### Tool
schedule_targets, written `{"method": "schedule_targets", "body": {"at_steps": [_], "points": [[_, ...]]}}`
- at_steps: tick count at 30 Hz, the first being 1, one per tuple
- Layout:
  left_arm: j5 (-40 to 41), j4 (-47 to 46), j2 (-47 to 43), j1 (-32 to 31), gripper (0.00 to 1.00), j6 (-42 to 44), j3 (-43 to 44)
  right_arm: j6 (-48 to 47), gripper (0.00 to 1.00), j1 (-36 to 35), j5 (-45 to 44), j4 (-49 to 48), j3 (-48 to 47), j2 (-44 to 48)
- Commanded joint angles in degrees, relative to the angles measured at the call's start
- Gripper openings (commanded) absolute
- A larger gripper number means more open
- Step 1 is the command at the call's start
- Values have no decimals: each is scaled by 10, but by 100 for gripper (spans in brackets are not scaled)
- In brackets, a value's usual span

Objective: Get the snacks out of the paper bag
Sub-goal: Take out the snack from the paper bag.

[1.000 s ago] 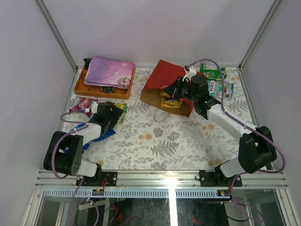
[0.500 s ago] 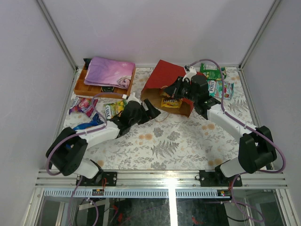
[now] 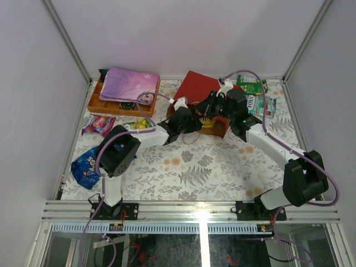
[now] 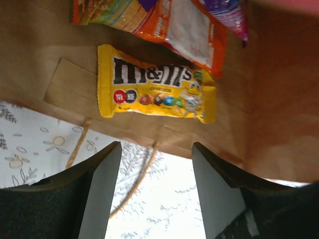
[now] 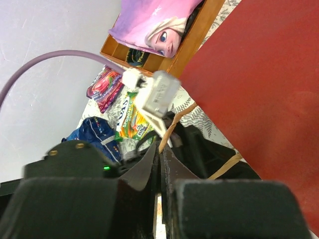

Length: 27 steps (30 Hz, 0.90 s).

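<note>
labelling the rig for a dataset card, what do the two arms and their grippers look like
The left arm and right arm are white tubular links with bulky black joint housings; a lilac cable loops along each. The left gripper has two flat, dark grey, wedge-shaped fingers. The right gripper has black, blocky fingers. No readable markings show.

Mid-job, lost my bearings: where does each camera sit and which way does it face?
Top external: above and behind the bases, looking down on the table; left arm and right arm meet at the paper bag.
Left wrist: at the bag's mouth, looking in at the yellow M&M's packet; its open fingers frame the bottom.
Right wrist: beside the bag's red outside, facing the orange tray; its fingers, shut on the cord, fill the bottom.
Shared: top and right wrist both show tray and blue Doritos bag.
</note>
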State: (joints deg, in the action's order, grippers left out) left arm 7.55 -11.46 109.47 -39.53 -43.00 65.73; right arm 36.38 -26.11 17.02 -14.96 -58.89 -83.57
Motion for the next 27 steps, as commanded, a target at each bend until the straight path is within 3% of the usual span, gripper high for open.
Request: {"method": "schedule_targets", "body": {"at_steps": [1, 11, 23, 25, 27], "points": [[62, 15, 48, -3, 56, 50, 41, -19, 0, 4, -11, -9, -2, 29], [129, 3, 98, -3, 49, 97, 64, -18, 0, 4, -4, -11, 2, 31], [119, -33, 128, -3, 49, 120, 90, -16, 0, 4, -1, -16, 3, 22], [120, -34, 133, -3, 47, 123, 99, -16, 0, 4, -1, -16, 4, 19], [121, -36, 138, -3, 37, 128, 108, -17, 0, 5, -2, -17, 5, 17]]}}
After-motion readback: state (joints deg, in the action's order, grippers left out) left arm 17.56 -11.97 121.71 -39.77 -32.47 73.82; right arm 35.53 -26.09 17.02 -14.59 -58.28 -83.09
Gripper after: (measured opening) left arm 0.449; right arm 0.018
